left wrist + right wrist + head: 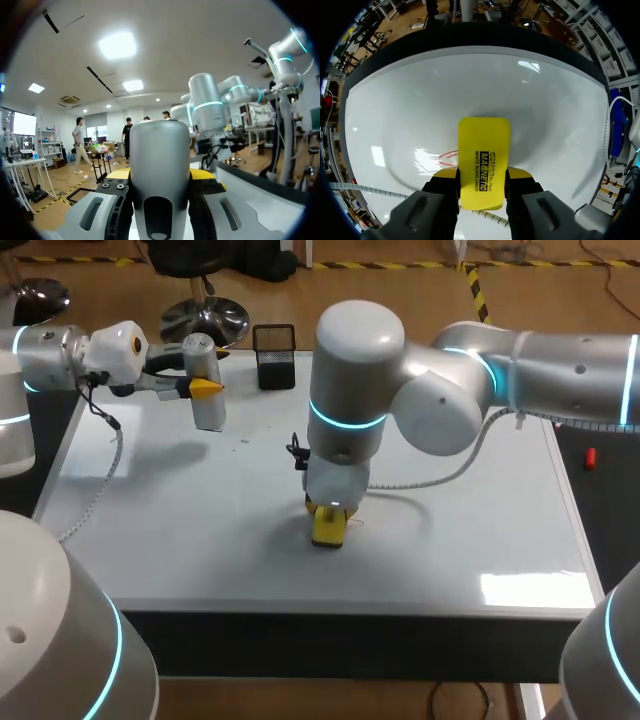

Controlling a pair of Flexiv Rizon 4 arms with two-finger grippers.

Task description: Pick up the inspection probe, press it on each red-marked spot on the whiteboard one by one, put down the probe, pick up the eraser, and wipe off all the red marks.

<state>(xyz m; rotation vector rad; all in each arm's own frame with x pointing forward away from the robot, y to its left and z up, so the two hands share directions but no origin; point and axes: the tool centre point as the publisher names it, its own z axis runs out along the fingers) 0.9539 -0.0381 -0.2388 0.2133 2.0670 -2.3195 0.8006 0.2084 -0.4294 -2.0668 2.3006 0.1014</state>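
In the head view, your left arm (60, 355) comes in from the left. The left gripper (205, 388) is clamped on the inspection probe (208, 410), a grey upright cylinder held over the far left part of the whiteboard (480, 510). A black mesh pen holder (274, 356) stands near it at the board's far edge. Your right arm (560, 365) reaches past the middle. Its right gripper (328, 512) points straight down and holds the yellow eraser (327, 532) on the board near its centre.

In the left wrist view, you see the probe filling the gap between the 2 yellow fingertips (206, 174), both tight against its sides. Beyond it, your right arm bends down toward the board.

In the right wrist view, the 2 fingers grip the eraser from both sides, with its printed back toward the camera and the whiteboard beyond it. A red mark (448, 158), made of thin curved lines, shows on the board just beside the eraser and runs up to its edge. You cannot tell how much of the mark the eraser covers. A pale coiled cable (487, 216) crosses under the gripper.
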